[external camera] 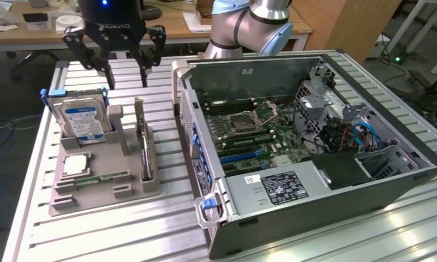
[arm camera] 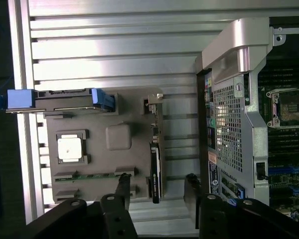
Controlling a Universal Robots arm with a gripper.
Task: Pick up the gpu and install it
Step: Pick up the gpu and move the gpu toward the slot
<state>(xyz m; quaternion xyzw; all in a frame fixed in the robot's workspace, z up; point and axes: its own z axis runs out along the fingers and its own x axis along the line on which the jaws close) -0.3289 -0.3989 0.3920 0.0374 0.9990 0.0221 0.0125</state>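
My black two-fingered gripper (external camera: 127, 82) (arm camera: 157, 191) hangs in the upper left of the exterior view, jaws spread apart and grasping nothing. Below me, on the ribbed aluminium table (external camera: 94, 234) (arm camera: 114, 50), sits a grey plastic parts holder (external camera: 131, 188) (arm camera: 119, 137) at the left of that view. Most of its slots and recesses are filled. A silver hard drive with a blue label (external camera: 83, 120) (arm camera: 60, 102) stands upright at its far end. A square silver processor chip (external camera: 75, 165) (arm camera: 70, 148) lies flat in a shallow pocket. A narrow green memory stick (external camera: 98, 179) (arm camera: 92, 175) lies in a groove just beside the chip. The gpu (external camera: 144, 147) (arm camera: 155, 169), a thin black card with a pale metal bracket, stands on edge in the slot on the holder's side nearest the case. In my wrist view it lines up between my two fingers (arm camera: 122, 186), and I am not touching it. At the right of the exterior view an open dark computer case (external camera: 313, 218) (arm camera: 229, 134) lies on its side. It holds a green motherboard (external camera: 269, 136) and a grey power supply with a white label (external camera: 276, 188).
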